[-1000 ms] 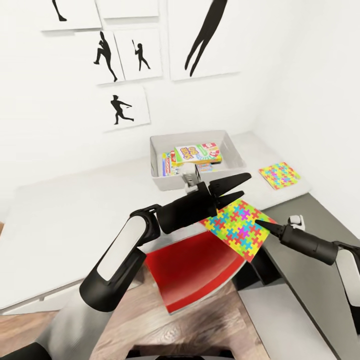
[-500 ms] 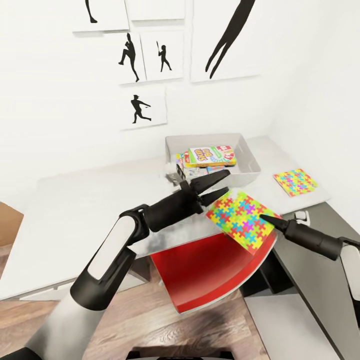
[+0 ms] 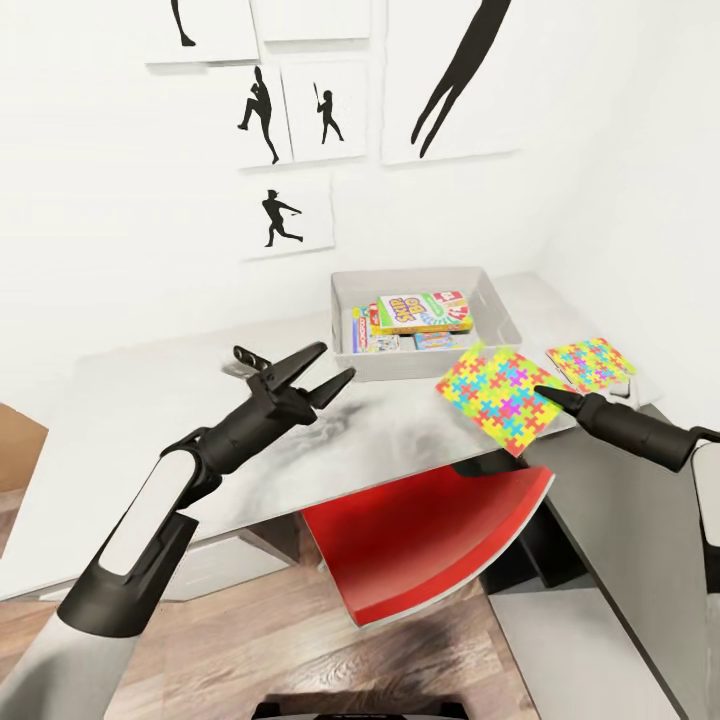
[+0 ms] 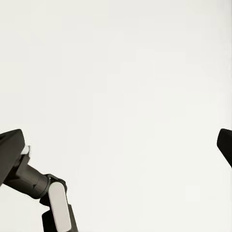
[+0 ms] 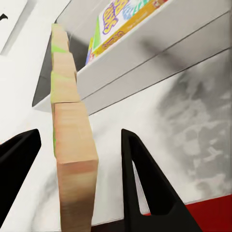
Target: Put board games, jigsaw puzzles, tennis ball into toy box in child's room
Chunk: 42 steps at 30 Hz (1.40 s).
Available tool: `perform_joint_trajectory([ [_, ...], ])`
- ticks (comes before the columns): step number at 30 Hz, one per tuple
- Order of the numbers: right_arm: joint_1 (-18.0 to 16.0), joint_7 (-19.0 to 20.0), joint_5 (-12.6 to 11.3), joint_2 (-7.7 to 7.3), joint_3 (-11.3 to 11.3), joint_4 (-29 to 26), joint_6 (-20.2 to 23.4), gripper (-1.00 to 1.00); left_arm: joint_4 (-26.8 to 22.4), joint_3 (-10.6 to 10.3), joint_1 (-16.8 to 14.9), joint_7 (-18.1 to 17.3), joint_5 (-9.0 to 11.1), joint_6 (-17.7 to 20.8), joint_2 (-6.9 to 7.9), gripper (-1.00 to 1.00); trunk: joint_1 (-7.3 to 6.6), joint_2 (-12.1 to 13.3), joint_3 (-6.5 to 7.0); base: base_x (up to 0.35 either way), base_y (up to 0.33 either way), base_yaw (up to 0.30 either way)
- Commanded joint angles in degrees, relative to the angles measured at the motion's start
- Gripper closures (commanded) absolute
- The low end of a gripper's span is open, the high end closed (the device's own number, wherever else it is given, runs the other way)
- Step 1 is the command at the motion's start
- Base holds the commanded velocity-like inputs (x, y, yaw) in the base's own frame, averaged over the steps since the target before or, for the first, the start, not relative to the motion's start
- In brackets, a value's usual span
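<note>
My right gripper (image 3: 543,394) is shut on one jigsaw puzzle (image 3: 495,397), holding it tilted in the air just above the table (image 3: 150,420), in front of the toy box (image 3: 420,363). In the right wrist view the jigsaw puzzle (image 5: 72,154) stands edge-on between the fingers (image 5: 145,193). The other jigsaw puzzle (image 3: 590,363) lies flat on the table to the right. Inside the toy box sit the SKIP-BO board game (image 3: 420,312) and other game boxes (image 3: 365,335). My left gripper (image 3: 336,362) hangs open over the table, left of the toy box; its fingertips (image 4: 10,145) are wide apart.
A red chair (image 3: 430,530) is tucked under the table's front edge below the held puzzle. The dark grey wing (image 3: 620,540) of the desk runs along the right. Silhouette pictures (image 3: 285,215) hang on the white wall behind.
My left gripper has let go of the puzzle and drawn back to the left, open. The right gripper has lifted the puzzle up towards the toy box. The head turned earlier.
</note>
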Motion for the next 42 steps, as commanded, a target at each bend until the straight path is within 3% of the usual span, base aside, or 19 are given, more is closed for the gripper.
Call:
perform_joint_trajectory([
  [1, -0.33, 0.2, 0.38, 0.0, -0.09, -0.01, 0.26, 1.0, 0.02, 0.26, 0.14, -0.78, 0.38, 0.23, 0.34, -1.0, 0.03, -0.09, -0.08, 0.0, 0.0, 0.002],
  [11, -1.91, -0.73, 0.58, 0.0, -0.13, -0.03, 0.26, 1.0, 0.02, 2.65, 1.46, -4.93, 0.38, 0.29, 4.06, -1.0, 0.03, -0.09, -0.08, 0.0, 0.0, 0.0],
  [15, -3.98, -0.98, 0.56, 0.33, 0.01, -0.03, 0.26, 1.0, 0.01, 5.1, 3.01, -6.23, 0.38, 0.33, 5.65, -1.0, 0.03, -0.09, -0.08, 0.0, 0.0, 0.0],
  [23, -8.12, -2.35, 0.45, 0.99, 0.32, -0.03, 0.26, 1.0, 0.01, 7.69, 5.05, -7.01, 0.38, 0.35, 8.02, -1.0, 0.03, -0.09, -0.08, 0.0, 0.0, 0.0],
  [34, -11.6, -3.96, 0.42, 4.45, 1.22, 0.02, 0.26, 1.0, 0.08, 12.58, 8.48, -6.72, 0.33, 0.29, 10.07, -1.0, 0.03, -0.09, -0.08, 0.0, 0.0, 0.0],
  [39, -12.12, -5.04, 0.45, 5.67, 4.34, 0.32, 0.26, 1.0, 0.1, 14.82, 10.98, -6.45, -0.08, 0.25, 10.93, -1.0, 0.03, -0.09, -0.08, 0.0, 0.0, 0.0],
  [42, -13.14, -8.59, 0.45, 7.06, 5.38, 0.58, 0.26, 1.0, 0.1, 16.42, 13.52, -5.0, -0.33, 0.22, 11.57, -1.0, 0.03, -0.09, -0.08, 0.0, 0.0, 0.0],
])
